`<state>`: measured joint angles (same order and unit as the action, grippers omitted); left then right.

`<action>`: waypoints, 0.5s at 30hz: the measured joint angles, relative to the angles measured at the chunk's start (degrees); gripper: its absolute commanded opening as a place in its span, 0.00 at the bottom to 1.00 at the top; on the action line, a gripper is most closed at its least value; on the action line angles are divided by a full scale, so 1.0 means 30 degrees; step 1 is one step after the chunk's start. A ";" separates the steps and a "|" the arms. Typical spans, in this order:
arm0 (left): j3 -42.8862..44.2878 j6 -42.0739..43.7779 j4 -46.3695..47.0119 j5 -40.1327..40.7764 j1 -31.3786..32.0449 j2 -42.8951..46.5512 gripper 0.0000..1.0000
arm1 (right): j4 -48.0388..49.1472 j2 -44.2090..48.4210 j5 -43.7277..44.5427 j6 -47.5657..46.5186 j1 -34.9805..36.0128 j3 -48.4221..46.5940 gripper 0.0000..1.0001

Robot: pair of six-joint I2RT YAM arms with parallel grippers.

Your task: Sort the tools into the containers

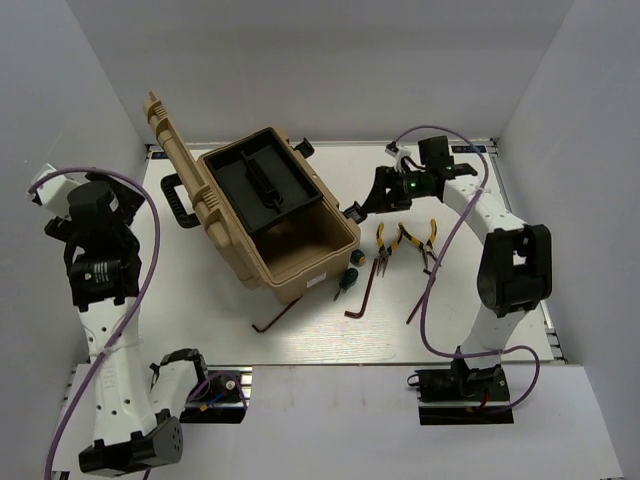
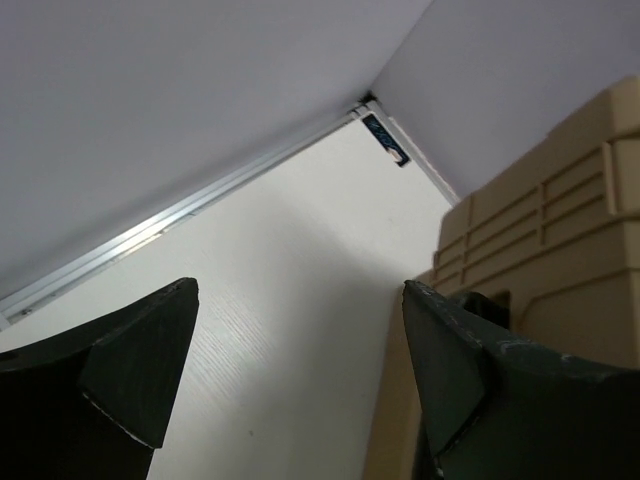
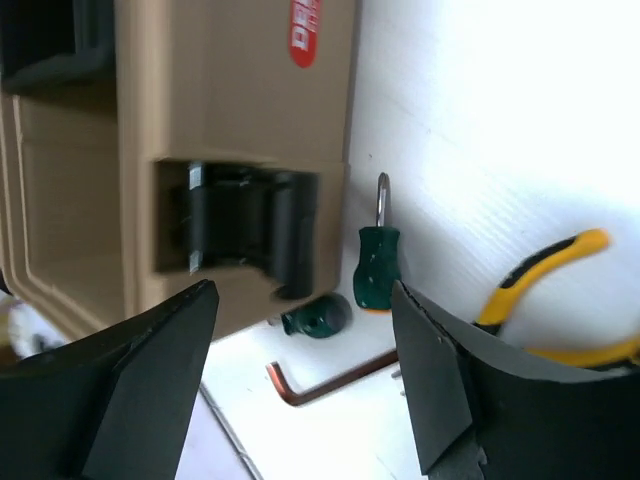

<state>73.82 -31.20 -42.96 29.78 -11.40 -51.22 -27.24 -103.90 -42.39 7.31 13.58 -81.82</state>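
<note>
White walls [image 1: 300,60] stand around a white table [image 1: 200,300]. On the table sits a big tan toolbox [image 1: 300,262]. Its lid [image 1: 172,150] is tipped back and open on the far left side. A black tray [image 1: 250,175] rests in the far half of the box, and the near half shows its tan floor. All the tools I can see lie on the table, to the right of the box and in front of it. Two little green screwdrivers [image 1: 352,277] lie close together, just beside the near right corner of the box. The yellow pliers [image 1: 418,238] lie a bit further right, and it looks like two pairs side by side. Thin bent hex keys [image 1: 362,295] lie near them: one by the near corner of the box, one just right of the screwdrivers, and one further right. The right gripper [image 3: 305,290] hangs low by the right side of the box, with its fingers spread wide and nothing in them. Its camera shows a black latch [image 3: 240,230] and a red sticker [image 3: 305,30] on the box wall, with the screwdrivers beyond the fingers. The left gripper [image 2: 300,290] is far off at the left, away from the tools. Its fingers are wide apart too, and it holds nothing. Its camera sees the ribbed lid and the far corner of the table.
</note>
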 measured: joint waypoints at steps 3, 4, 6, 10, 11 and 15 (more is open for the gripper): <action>-0.0233 -0.0117 0.0058 -0.1035 0.0131 0.0685 0.93 | -0.1596 0.1122 0.0299 -0.2710 -0.0022 -0.0641 0.74; -0.0393 -0.0117 0.0087 -0.1443 0.0146 0.0954 0.91 | -0.2113 0.1836 0.0299 -0.3585 0.0000 -0.0721 0.74; -0.0845 -0.0109 0.0248 -0.2302 0.0204 0.1537 0.86 | -0.3388 0.3235 -0.0022 -0.6688 0.0168 -0.0809 0.73; -0.1486 -0.0073 0.0590 -0.4218 0.0350 0.2266 0.37 | -0.6040 0.5727 -0.1275 -1.3894 0.1311 -0.1457 0.67; -0.1617 0.0087 0.0750 -0.4758 0.0357 0.2426 0.26 | -0.6747 0.6025 -0.1661 -1.5810 0.1741 -0.1829 0.65; -0.1836 0.0401 0.0911 -0.6302 0.0379 0.2805 0.47 | -0.9049 0.6040 -0.2040 -2.1777 0.3920 -0.2834 0.71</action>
<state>68.31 -30.00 -40.23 10.87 -10.26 -42.81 -54.39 -85.78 -48.51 -58.02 25.34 -90.32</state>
